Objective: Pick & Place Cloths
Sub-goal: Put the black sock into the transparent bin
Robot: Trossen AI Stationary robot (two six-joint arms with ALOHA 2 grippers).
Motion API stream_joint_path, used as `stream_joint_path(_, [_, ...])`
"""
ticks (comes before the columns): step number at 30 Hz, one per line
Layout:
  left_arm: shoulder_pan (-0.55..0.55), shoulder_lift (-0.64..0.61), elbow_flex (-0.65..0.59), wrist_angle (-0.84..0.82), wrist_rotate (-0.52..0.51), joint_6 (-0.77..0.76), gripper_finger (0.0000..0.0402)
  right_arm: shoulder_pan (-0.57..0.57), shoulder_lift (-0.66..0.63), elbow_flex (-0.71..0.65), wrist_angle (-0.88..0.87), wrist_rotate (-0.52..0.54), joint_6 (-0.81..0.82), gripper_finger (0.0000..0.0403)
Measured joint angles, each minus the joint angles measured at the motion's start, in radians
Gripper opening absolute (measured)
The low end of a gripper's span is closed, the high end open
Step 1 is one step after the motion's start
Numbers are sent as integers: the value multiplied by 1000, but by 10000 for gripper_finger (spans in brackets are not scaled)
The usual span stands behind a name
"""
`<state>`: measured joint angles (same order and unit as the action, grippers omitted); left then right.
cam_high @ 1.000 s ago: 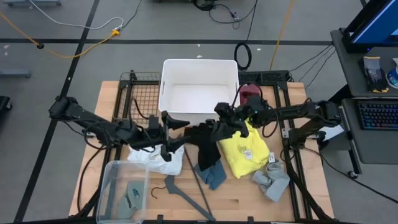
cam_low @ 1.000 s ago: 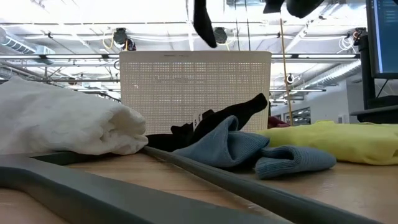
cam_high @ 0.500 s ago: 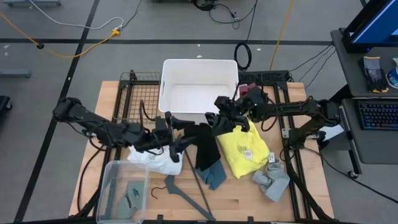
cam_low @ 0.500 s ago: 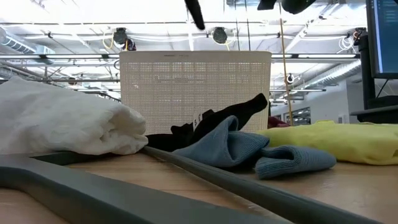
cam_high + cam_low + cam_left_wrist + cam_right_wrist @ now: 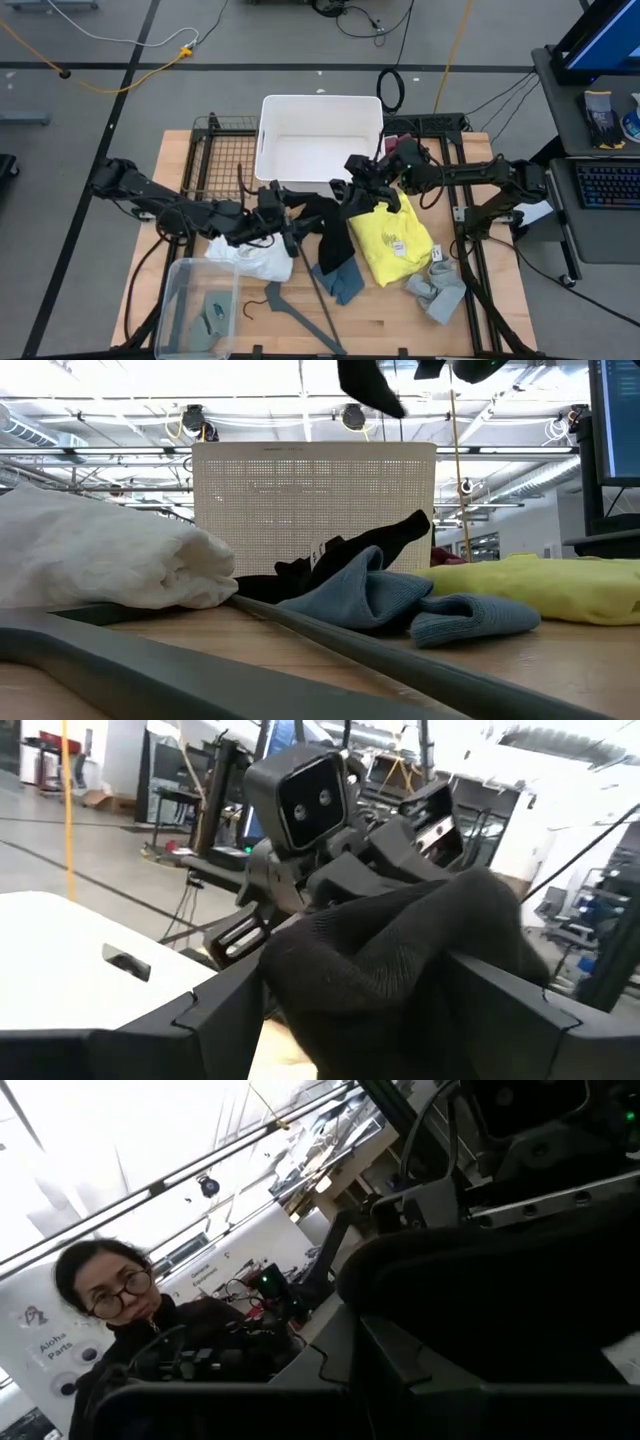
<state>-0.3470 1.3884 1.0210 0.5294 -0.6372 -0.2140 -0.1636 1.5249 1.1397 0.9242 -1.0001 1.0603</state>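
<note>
A black cloth (image 5: 322, 220) hangs in the air between my two grippers, near the white bin (image 5: 320, 110). My right gripper (image 5: 352, 197) is shut on the cloth's upper end. My left gripper (image 5: 292, 222) stands open, and the bunched cloth (image 5: 400, 970) fills the gap between its fingers. The cloth's loose end (image 5: 370, 385) dangles high above the table. On the table lie a white cloth (image 5: 255, 262), a yellow cloth (image 5: 395, 240), a teal-blue cloth (image 5: 342, 282), a grey cloth (image 5: 438, 287) and another black piece (image 5: 350, 555). My left gripper has the black cloth's bunched upper part (image 5: 330, 970) lying against the inner sides of both open fingers (image 5: 225, 1015). Those fingers come level from the table's left. My right gripper holds the cloth's upper end (image 5: 340, 205) from the table's right, roughly level. The bunched cloth hides the place of contact. The cloth hangs clear of the table.
A grey hanger (image 5: 300, 312) and a clear plastic container (image 5: 195, 310) lie near the table's front left. A maroon cloth (image 5: 400, 150) sits beside the bin. In the right wrist view, a person (image 5: 110, 1300) shows in the room beyond.
My left gripper has gone toward the table's right edge, to the hanging black cloth, which now sits between its open fingers. The cloth's loose end has risen and swung in the low view. The cloths on the table have kept still.
</note>
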Motion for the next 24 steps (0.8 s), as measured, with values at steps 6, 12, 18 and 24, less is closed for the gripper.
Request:
stream_joint_path(6, [-1, 0, 0, 30, 67, -31, 294, -1, 0, 0, -2, -23, 0, 0])
stream_joint_path(12, [14, 0, 0, 29, 147, -51, 294, -1, 0, 0, -22, -24, -14, 0])
stream_joint_path(18, [59, 0, 0, 28, 284, -143, 294, -1, 0, 0, -73, 5, -80, 0])
stream_joint_path(24, [83, 0, 0, 27, 349, -160, 278, -7, 6, 0, -78, 39, -105, 0])
